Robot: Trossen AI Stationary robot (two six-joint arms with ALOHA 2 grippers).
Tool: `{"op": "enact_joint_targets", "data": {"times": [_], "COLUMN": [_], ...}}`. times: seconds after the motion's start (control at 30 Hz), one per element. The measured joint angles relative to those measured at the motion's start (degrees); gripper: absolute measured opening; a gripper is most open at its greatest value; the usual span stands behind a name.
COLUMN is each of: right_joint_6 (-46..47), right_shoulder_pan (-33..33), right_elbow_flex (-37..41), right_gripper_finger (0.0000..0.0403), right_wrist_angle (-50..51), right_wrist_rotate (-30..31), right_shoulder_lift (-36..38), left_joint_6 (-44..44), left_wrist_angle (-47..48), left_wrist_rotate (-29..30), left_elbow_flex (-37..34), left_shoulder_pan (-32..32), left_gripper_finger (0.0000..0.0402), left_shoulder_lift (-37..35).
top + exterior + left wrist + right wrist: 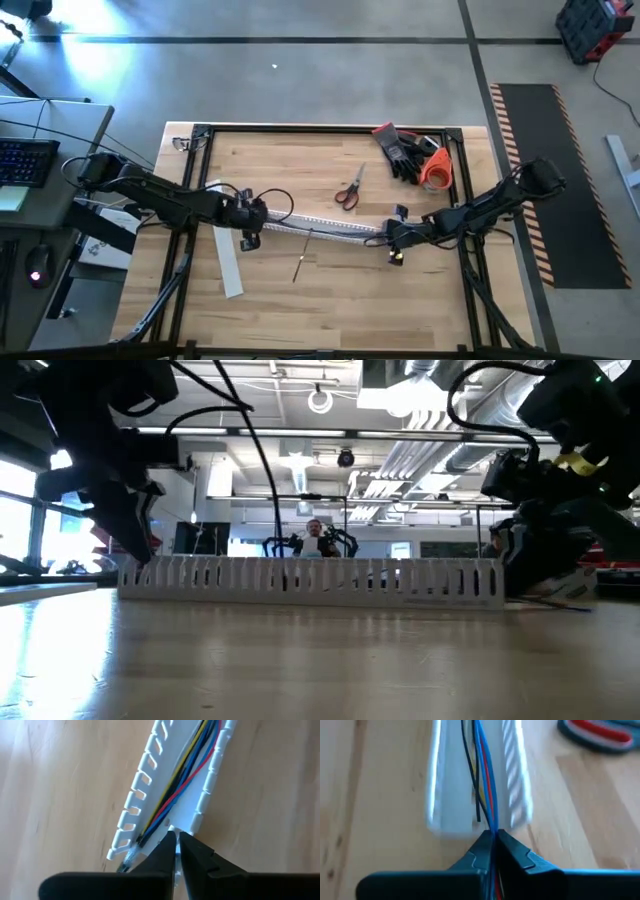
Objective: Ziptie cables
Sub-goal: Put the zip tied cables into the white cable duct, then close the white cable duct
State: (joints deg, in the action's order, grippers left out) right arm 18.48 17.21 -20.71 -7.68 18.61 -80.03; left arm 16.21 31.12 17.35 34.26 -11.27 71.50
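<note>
You have the duct (320, 226) lying lengthwise across the middle of the bench (330, 295), its open side up, comb-slotted walls standing on both long sides. The cables (176, 785) run inside it along its length; the wrist views show them as blue, red, yellow and black strands, not all dark.

Left gripper (175, 836) sits at the duct's left end, fingers pressed together. Its tips are at the top of the duct's side wall, beside where the strands come out. You cannot tell from this view whether any strand is pinched between the tips.

Right gripper (493, 836) sits at the duct's right end, closed on the cables: blue and red strands pass out of the duct mouth straight into the seam between its fingers. One black strand (470, 775) ends short, still inside the duct.

In the low view you see the duct (312, 580) side-on, resting flat on the bench, with an arm at each end.

Other items on your bench: a flat white strip (228, 262) near the left edge, angled toward the front; scissors (349, 190) with red handles behind the duct; a dark glove (400, 150) and an orange tape roll (437, 170) by the back right corner; a thin dark stick (302, 262) just in front of the duct's middle.
</note>
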Motion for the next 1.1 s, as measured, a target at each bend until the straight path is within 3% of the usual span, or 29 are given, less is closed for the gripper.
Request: {"op": "enact_joint_targets", "data": {"times": [0.3, 0.5, 0.63, 0.8, 0.93, 1.1], "right_joint_6": [2.32, 4.78, 2.23, 5.79, 6.40, 6.83], "right_shoulder_pan": [0.00, 0.00, 0.00, 0.60, 5.34, 12.53], "right_elbow_flex": [-0.12, -1.24, -4.91, -12.92, -17.12, -17.06], "right_gripper_finger": [0.0011, 0.0079, 0.0134, 0.0176, 0.0180, 0.0170], "right_wrist_angle": [2.81, 8.61, 17.47, 36.90, 42.77, 36.58], "right_wrist_rotate": [-0.10, -0.17, -1.08, -0.44, 9.63, 26.12], "right_shoulder_lift": [0.14, 1.02, 3.59, 7.51, 10.78, 12.62], "left_joint_6": [-0.88, -1.38, -0.67, 6.16, 19.94, 41.69], "left_wrist_angle": [-2.47, 4.87, 12.20, 25.60, 34.63, 40.61], "left_wrist_rotate": [0.46, 0.88, 1.02, 1.37, 1.19, -4.29], "left_elbow_flex": [1.04, 6.84, 11.40, 16.64, 17.42, 15.18], "left_shoulder_pan": [0.00, -0.04, -0.12, -1.85, -4.17, -8.89], "left_gripper_finger": [0.0003, 0.0015, 0.0024, 0.0028, 0.0028, 0.0028], "left_shoulder_lift": [0.09, 0.00, -0.02, -0.12, -0.16, -0.17]}}
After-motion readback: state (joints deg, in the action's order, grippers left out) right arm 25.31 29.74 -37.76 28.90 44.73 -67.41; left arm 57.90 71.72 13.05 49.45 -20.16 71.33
